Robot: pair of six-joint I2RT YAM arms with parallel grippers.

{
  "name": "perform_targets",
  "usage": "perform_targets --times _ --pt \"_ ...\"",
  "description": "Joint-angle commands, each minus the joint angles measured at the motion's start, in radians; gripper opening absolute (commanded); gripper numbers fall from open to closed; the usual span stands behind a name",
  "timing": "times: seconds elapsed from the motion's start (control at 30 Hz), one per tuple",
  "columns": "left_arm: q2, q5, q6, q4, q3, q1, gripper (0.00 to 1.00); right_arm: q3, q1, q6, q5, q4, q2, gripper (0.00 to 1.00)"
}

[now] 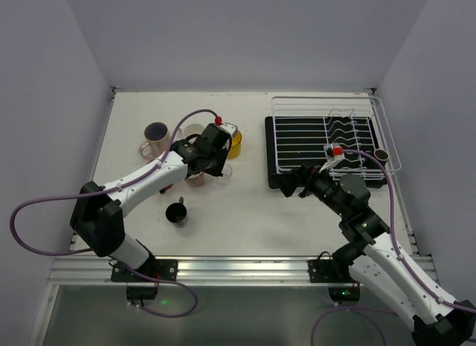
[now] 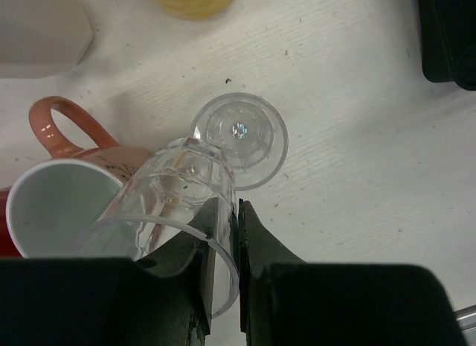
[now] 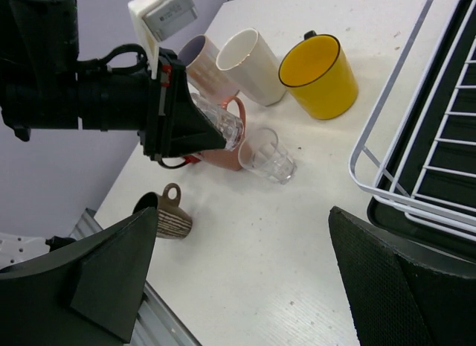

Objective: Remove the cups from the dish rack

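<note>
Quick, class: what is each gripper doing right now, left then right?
Left gripper: closed on the rim of a tilted clear glass.
Right gripper: open, holding nothing.

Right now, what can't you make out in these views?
Top view: the left gripper mostly covers the glass it holds.
Left wrist: the yellow cup is cut by the top edge.
Right wrist: the dish rack runs off the right edge, contents unseen.
Top view: the cup at the rack's right rim is too small to describe.

A white table [image 1: 245, 219] with a metal rail [image 1: 238, 266] and pale walls [image 1: 245, 33].
</note>
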Motion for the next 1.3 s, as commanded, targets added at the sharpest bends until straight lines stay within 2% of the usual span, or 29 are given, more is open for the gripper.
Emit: perform_targets --times 0.0,0.5,0.9,0.97,1.03,1.13,1.27 --pt "0.021 0.038 0.050 0.003 0.075 0.003 0.00 0.012 0.001 -0.034 0.036 0.000 0.004 0.99" --pt "0.101 0.113 0.073 0.028 0.107 0.003 0.00 -0.003 0.001 -0.034 0.033 0.008 0.009 0.99" --pt "0.158 0.112 0.099 0.009 0.122 0.003 0.00 -0.008 0.003 -0.034 0.049 0.012 0.021 0.99" --pt "0.169 0.107 0.102 0.005 0.129 0.003 0.03 -0.008 0.003 -0.036 0.057 0.009 0.021 0.99" --pt "0.170 0.106 0.102 0.003 0.132 0.002 0.13 -0.011 0.001 -0.036 0.063 0.006 0.018 0.99" --pt "0.170 0.089 0.102 0.002 0.133 0.003 0.21 -0.009 0.001 -0.039 0.071 0.003 0.014 0.99" --pt "0.167 0.078 0.097 0.000 0.136 0.003 0.28 -0.009 0.001 -0.044 0.083 -0.003 0.009 0.99"
